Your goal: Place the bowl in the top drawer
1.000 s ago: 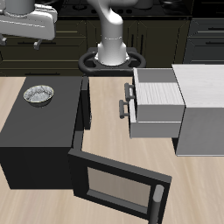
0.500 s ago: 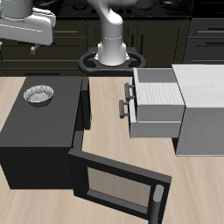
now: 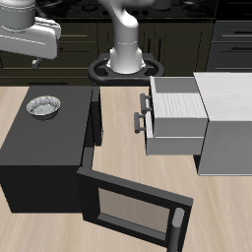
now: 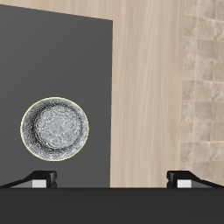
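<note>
Since the earlier frame, gripper [image 3: 37, 61] has shifted toward lower left. Jaws wide, empty — centre over bowl [image 3: 43, 106] on microwave [image 3: 39, 148], then descend.

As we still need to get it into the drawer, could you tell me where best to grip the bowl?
Probably at its rim, coming straight down from above. The bowl sits upright and open on the flat top of the microwave, with nothing near it. It is shallow and round, so one finger inside and one outside the thin edge should pinch it. The gripper hangs open above it.
</note>
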{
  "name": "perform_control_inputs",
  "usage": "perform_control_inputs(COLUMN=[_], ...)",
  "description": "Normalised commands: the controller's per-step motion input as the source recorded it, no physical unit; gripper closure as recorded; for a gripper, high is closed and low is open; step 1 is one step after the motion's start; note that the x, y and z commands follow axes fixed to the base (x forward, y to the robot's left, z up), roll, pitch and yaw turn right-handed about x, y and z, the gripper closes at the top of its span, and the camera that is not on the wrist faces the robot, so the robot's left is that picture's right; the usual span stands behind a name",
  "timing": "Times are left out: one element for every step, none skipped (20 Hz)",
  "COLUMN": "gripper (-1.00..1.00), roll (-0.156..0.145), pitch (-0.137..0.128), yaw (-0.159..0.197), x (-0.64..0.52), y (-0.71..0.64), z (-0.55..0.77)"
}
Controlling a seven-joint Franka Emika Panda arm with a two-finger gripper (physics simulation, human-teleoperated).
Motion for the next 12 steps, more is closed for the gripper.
perform_control_inputs(gripper=[-1.0,-1.0,-1.0,-1.0,-1.0,-1.0,-1.0,-1.0,-1.0,-1.0,-1.0,-1.0], roll=[-0.094,0.049,-0.021,0.053,0.0,-0.043,0.004,0.07,-0.001,0.01,-0.007,0.016], pitch=[0.027,0.042,0.016,0.012,0.0,0.038,0.044,0.026,0.016,0.047,0.01,-0.022], yaw=[0.0,0.058,-0.011,-0.004,0.0,-0.023,-0.039,0.048,-0.023,0.006,0.042,0.099], x=[0.07,0.05,-0.07,-0.01,-0.02,0.02,0.04,0.01,0.01,0.1,0.05,0.01], y=[-0.1,0.05,0.06,0.06,0.03,-0.02,0.01,0.2,0.02,0.08,0.09,0.18], z=[-0.27,-0.46,-0.22,-0.27,0.01,-0.25,-0.28,-0.37,-0.2,-0.39,-0.23,-0.33])
